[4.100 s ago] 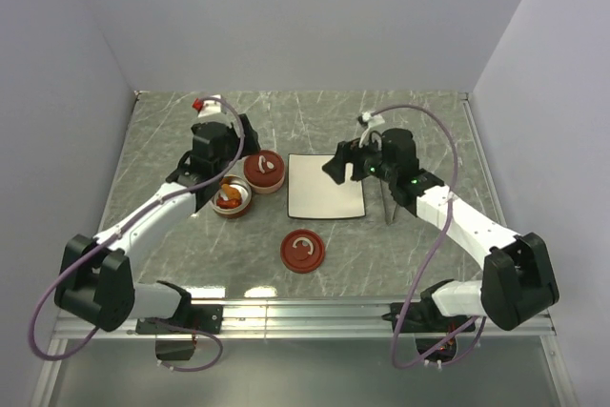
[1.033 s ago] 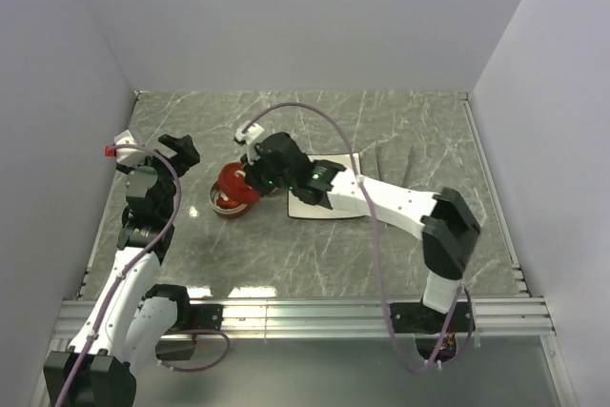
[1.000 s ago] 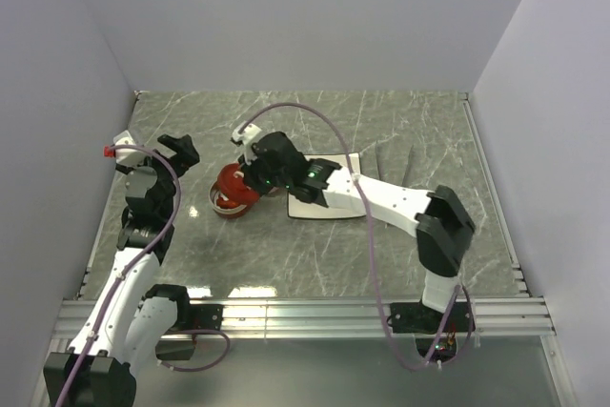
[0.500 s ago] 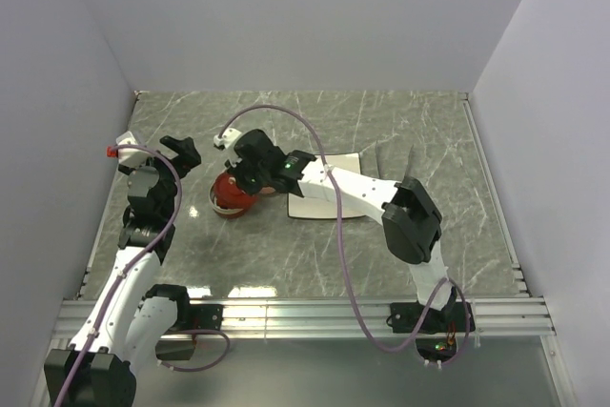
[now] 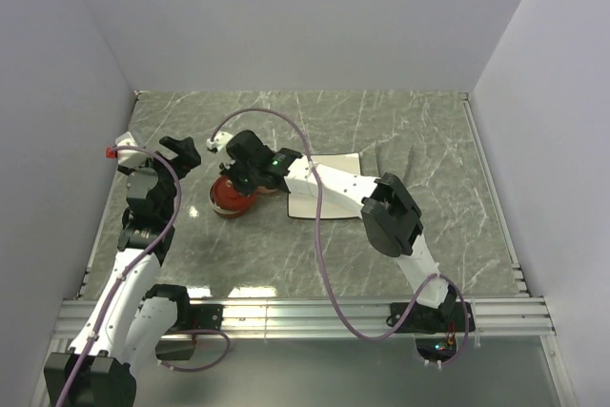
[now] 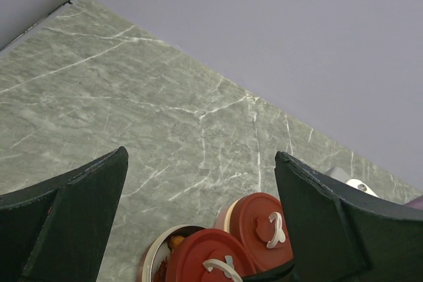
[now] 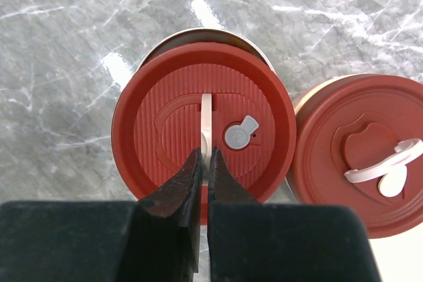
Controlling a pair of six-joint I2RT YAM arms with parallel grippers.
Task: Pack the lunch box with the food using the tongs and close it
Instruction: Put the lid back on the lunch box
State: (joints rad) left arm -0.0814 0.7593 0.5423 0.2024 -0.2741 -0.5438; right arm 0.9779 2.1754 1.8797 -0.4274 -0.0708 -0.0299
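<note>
— Where is the lid [image 7: 165, 97] from the right gripper [image 7: 203, 158]?
— Straight beneath; its jaws pinch shut across the white handle [image 7: 206, 113], which runs away from the wrist; the lunch box [image 7: 198, 32] with the food [image 6: 176, 245] lies just under the lid, far rim peeking out.
— The left gripper [image 6: 198, 222]?
— Spread wide, empty, off to the side; the right is nearer.

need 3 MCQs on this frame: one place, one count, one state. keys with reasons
1. The ribbed red-brown round lid in the right gripper is: A over the cream-rimmed round container; B far right of it; C far behind it.
2. Red-brown lids in view: A one; B two; C four.
3. The left gripper is: A shut tight; B open, empty; C clamping that lid.
Key: A, the rim shows past the lid's far edge; B, a second red-brown lid sits beside; B, its fingers stand wide apart.
</note>
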